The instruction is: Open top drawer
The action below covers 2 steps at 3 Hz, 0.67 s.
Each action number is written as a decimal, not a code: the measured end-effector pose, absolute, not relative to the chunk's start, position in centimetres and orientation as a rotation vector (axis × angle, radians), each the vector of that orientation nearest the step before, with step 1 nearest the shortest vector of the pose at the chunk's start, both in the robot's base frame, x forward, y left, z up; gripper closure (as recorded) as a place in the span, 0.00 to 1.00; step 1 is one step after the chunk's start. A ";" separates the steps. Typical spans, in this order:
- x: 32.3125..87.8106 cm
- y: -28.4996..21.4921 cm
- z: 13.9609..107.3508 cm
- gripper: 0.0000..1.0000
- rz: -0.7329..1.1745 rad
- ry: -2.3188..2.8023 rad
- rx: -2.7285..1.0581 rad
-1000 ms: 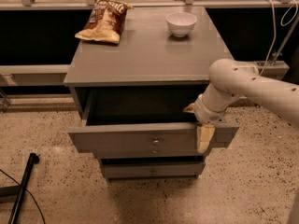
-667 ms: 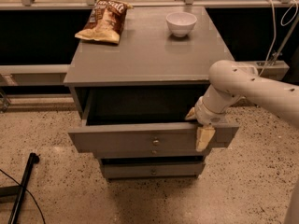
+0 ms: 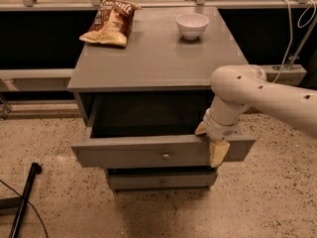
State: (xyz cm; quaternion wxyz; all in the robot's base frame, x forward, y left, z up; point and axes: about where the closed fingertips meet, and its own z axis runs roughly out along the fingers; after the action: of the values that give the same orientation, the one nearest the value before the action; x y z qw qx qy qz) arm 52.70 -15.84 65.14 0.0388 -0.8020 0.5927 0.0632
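Observation:
The top drawer (image 3: 129, 155) is a wide grey drawer with a small round metal knob (image 3: 166, 155) at its centre. It stands pulled out from the grey cabinet (image 3: 158, 58), and its dark inside shows behind the front panel. My gripper (image 3: 210, 143) sits on the top edge of the front panel, right of the knob. One tan finger (image 3: 218, 153) hangs down in front of the panel and the other is behind it, so the panel is between them. My white arm comes in from the right.
A narrower grey drawer (image 3: 158, 181) is shut below. A chip bag (image 3: 111, 21) and a white bowl (image 3: 192, 25) lie on the cabinet top. A black pole (image 3: 22, 202) lies on the speckled floor at left. Cables (image 3: 297, 29) hang at the right.
The drawer front and my gripper have come slightly further out toward the camera. Nothing else has moved.

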 end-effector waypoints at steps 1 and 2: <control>50.8 -16.3 66.2 0.53 0.242 1.768 -2.475; 49.6 -16.7 67.4 0.74 0.335 1.673 -2.436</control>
State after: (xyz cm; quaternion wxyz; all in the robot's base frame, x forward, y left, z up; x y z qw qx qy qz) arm 49.60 -16.66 67.36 0.0834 -0.8162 0.5605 0.1121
